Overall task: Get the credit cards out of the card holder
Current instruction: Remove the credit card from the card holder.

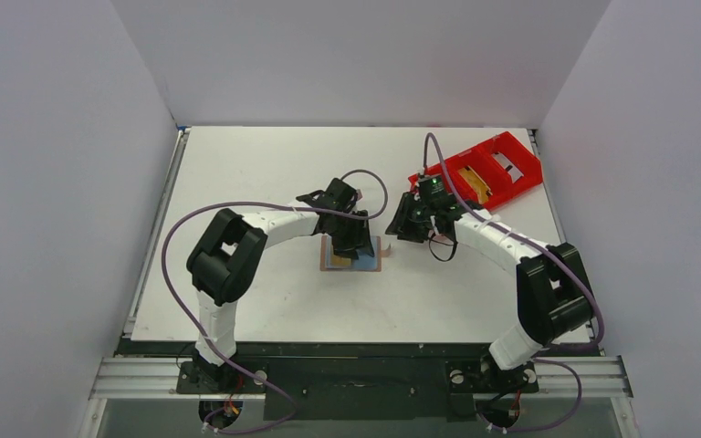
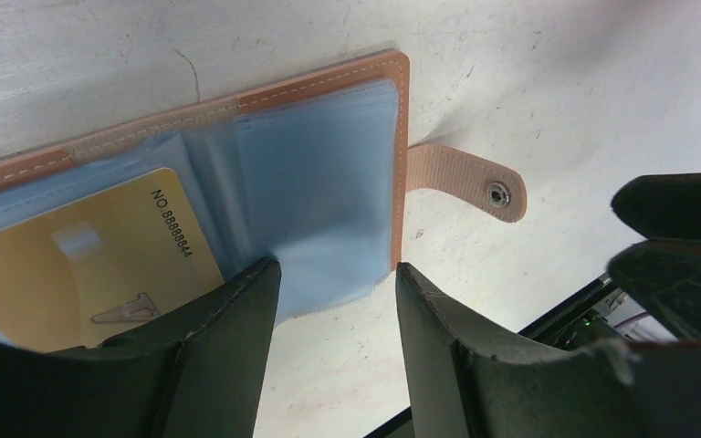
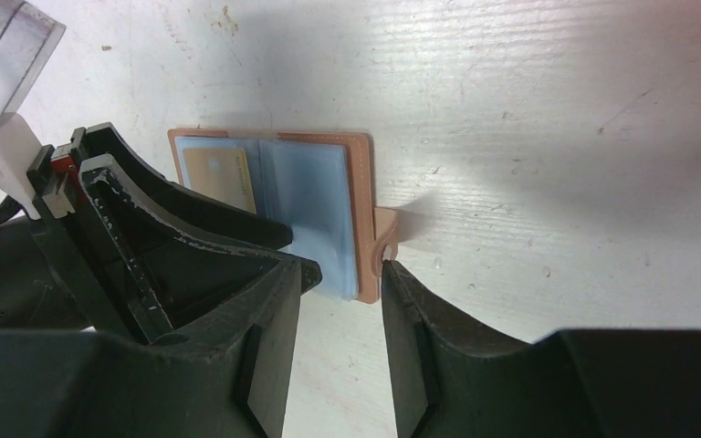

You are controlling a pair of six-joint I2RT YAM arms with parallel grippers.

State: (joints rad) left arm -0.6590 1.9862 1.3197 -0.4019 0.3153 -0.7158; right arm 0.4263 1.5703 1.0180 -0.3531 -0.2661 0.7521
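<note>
We have the card holder (image 1: 371, 258) lying open near the middle of the white table (image 1: 256, 173), its pale blue sleeves facing up. A gold card (image 2: 82, 265) sits in one sleeve, and the tab (image 2: 465, 178) with its snap curls up out to the side. Our left hand (image 2: 338, 292) hangs over the holder's edge, fingers apart, with a corner of the clear sleeve between them. Our right hand (image 3: 347, 271) is at the tab side, fingers also apart, one tip just beside the tab. A red compartment tray (image 1: 511, 151) stands well apart at the far right.
</note>
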